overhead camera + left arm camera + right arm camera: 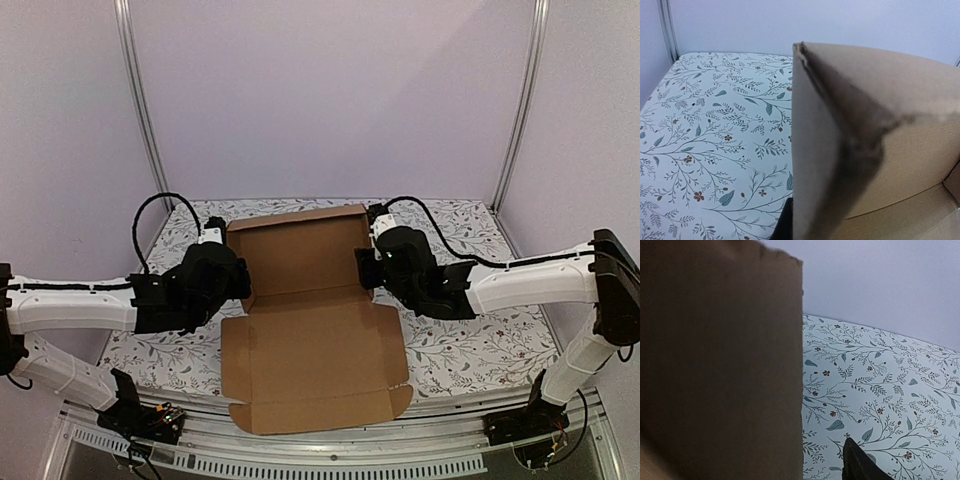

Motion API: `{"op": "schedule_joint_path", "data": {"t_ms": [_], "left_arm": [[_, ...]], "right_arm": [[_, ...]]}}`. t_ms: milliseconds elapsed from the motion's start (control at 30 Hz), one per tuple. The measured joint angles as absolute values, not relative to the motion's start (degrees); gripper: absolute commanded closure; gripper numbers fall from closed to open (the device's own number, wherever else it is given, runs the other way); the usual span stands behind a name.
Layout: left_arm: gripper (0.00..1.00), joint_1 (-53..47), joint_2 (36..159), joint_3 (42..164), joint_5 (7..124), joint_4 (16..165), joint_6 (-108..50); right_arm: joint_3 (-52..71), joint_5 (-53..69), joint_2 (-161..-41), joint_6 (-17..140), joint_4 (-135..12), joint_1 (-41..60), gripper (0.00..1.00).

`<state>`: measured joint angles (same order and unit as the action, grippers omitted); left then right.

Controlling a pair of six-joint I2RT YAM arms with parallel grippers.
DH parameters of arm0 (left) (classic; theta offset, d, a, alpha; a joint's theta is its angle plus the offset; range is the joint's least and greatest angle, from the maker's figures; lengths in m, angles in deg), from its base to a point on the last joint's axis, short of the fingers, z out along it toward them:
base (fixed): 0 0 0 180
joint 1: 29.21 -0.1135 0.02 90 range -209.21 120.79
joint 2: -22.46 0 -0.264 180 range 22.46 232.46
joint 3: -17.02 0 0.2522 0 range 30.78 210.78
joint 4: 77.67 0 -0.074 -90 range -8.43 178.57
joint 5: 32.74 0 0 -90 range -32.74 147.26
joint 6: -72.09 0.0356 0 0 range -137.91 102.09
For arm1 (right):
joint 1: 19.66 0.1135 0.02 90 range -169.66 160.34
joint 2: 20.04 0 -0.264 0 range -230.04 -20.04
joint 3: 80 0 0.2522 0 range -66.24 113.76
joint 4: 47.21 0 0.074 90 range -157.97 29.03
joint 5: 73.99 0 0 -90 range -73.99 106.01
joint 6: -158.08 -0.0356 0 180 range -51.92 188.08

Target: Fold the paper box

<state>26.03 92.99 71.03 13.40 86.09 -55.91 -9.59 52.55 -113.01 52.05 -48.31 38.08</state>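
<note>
The paper box (310, 340) is a brown cardboard sheet lying open in the middle of the table, with its back panel folded up. My left gripper (238, 275) is at the box's left side flap. In the left wrist view that flap (815, 150) stands edge-on between the jaws, with one dark finger (783, 226) pressed against it, so the gripper is shut on it. My right gripper (368, 262) is at the right side flap. In the right wrist view its one visible finger (856, 465) stands apart from the flap (720, 365), with tablecloth showing between them, so it is open.
A floral tablecloth (470, 340) covers the table to the left and right of the box. Metal frame posts (520, 100) and plain walls enclose the back and sides. The box's front flap (320, 405) reaches the near table edge.
</note>
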Motion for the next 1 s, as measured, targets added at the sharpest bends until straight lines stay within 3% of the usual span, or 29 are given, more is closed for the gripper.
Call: {"op": "schedule_joint_path", "data": {"t_ms": [433,467,567,600,767,800,900,1000], "left_arm": [[1.00,26.0,93.1,71.4,12.9,84.5,-58.1],[1.00,26.0,93.3,71.6,12.8,84.3,-58.2],[1.00,26.0,93.8,72.0,12.9,84.1,-58.7],[1.00,26.1,93.9,72.1,13.1,84.2,-58.7],[1.00,26.5,94.2,72.7,13.1,83.6,-59.1],[1.00,26.5,94.2,72.7,13.1,83.6,-59.1],[1.00,26.5,94.2,72.7,13.1,83.3,-59.4],[1.00,26.5,94.4,72.7,12.7,83.1,-59.6]], "right_arm": [[-12.3,53.4,-112.3,45.1,-48.0,38.8,0.55],[-12.3,53.5,-112.3,44.7,-47.9,38.8,0.59],[-12.3,53.6,-112.3,44.3,-47.8,39.0,0.93],[-12.3,53.6,-112.3,44.3,-47.8,39.1,1.00],[-12.3,55.4,-112.5,44.1,-47.6,39.8,1.00],[-12.3,55.9,-112.6,44.2,-47.6,39.9,0.95],[-12.3,56.6,-112.8,44.6,-47.5,40.5,0.69],[-12.2,57.4,-112.8,45.1,-47.2,41.6,0.63]]}}
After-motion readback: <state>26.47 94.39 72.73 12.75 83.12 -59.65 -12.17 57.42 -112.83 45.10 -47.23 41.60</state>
